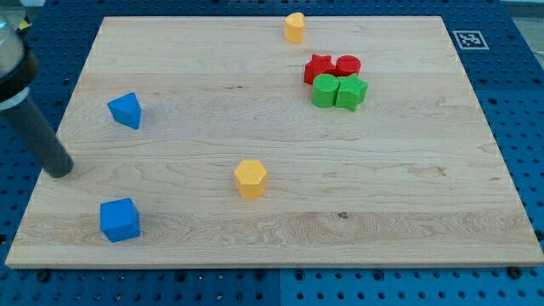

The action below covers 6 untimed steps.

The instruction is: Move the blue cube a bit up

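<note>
The blue cube (119, 220) sits near the view's bottom left corner of the wooden board (272, 212). My tip (59, 171) rests on the board at the left edge, above and to the left of the blue cube, apart from it. A second blue block (126, 110), wedge-like in shape, lies further up on the left, above and to the right of my tip.
A yellow hexagonal block (251, 178) sits in the lower middle. A yellow block (295, 27) is at the top edge. A red star-like block (318, 68), a red cylinder (348, 65) and two green blocks (325, 90) (350, 92) cluster at upper right.
</note>
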Tool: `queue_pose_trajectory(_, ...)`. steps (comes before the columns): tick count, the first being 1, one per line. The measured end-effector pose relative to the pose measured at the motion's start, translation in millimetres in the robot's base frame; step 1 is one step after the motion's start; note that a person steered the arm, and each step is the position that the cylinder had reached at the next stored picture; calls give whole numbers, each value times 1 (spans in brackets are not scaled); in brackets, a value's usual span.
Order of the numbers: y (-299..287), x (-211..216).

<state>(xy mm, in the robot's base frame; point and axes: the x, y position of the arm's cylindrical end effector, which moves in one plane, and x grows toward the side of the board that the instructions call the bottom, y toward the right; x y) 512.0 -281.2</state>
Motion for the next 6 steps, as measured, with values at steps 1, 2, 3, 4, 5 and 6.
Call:
queue_pose_trajectory(1,-4,39)
queue_pose_trajectory(2,24,74)
queue_pose_trajectory(3,70,101)
queue_pose_trajectory(4,122,105)
queue_pose_trajectory(5,124,85)
queue_pose_trajectory(6,94,83)
